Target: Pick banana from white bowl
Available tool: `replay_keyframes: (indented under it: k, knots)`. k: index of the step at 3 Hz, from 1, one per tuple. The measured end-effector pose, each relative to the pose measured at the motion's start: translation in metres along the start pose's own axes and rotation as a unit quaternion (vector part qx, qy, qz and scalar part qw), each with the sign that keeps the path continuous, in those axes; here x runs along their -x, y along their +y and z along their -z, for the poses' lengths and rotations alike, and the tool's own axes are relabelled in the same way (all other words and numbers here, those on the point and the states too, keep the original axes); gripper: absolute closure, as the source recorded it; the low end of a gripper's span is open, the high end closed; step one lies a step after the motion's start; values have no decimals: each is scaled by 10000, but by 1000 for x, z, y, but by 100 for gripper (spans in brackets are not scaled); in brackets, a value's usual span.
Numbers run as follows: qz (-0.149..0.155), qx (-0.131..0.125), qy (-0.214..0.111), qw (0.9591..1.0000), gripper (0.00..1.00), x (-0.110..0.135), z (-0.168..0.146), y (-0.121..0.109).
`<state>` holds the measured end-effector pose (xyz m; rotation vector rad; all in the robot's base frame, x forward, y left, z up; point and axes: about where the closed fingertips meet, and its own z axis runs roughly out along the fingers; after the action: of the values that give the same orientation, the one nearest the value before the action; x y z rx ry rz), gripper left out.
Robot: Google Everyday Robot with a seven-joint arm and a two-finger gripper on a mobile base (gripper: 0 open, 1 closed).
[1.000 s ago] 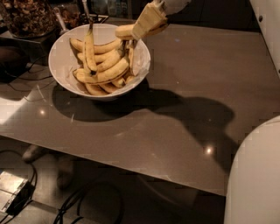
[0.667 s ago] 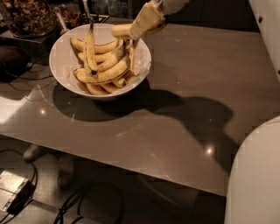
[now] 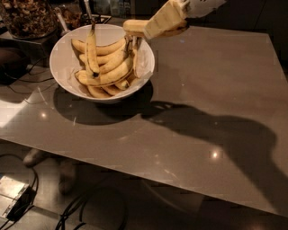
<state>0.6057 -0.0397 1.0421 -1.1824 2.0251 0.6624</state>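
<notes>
While your gripper (image 3: 150, 28) hangs over the white bowl's (image 3: 63, 47) far right rim, it's clamped on the banana (image 3: 131, 25), held above the pile (image 3: 105, 72). Both its ends show; the fingers (image 3: 166, 20) hide the middle. The arm (image 3: 198, 5) is cut off up top.

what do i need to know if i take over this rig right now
Gripper: raised over the far right rim of the white bowl, above the pile; it has a grip on a banana.
Banana: the thick curved one is held in the gripper, lifted above the bunch. A slimmer long-stemmed banana lies on the left of the pile.
Bowl: on the grey table, far left part.
Done: reach to the bowl, grip the banana and lift it off the pile.
Left: carry the banana clear of the bowl.
</notes>
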Motion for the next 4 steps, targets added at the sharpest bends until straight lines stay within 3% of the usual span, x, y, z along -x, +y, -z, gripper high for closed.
replay_keyframes:
  k: [1, 2, 3, 4]
  knots:
    - [-243, -43, -101, 9996, 100, -23, 16, 22]
    - [-324, -49, -37, 9995, 100, -34, 15, 21]
    - [-384, -81, -168, 9991, 100, -32, 26, 36]
    - [-536, -163, -374, 9977, 100, -31, 45, 66]
